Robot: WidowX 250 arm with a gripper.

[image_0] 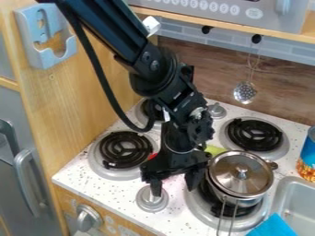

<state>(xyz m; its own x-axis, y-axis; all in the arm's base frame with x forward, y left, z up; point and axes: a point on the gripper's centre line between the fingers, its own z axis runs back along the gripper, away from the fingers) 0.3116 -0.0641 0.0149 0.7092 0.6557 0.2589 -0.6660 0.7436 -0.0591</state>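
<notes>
While your gripper (174,188) is hanging over the stovetop (175,216), its jaws are standing apart, released; the lidded pot (241,179) is sitting just beside them, sink side (278,192).

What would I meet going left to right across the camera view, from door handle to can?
Lower grey curved door handle, black coil burner at front left, black two-finger tool, lidded silver metal pot, blue can.
</notes>
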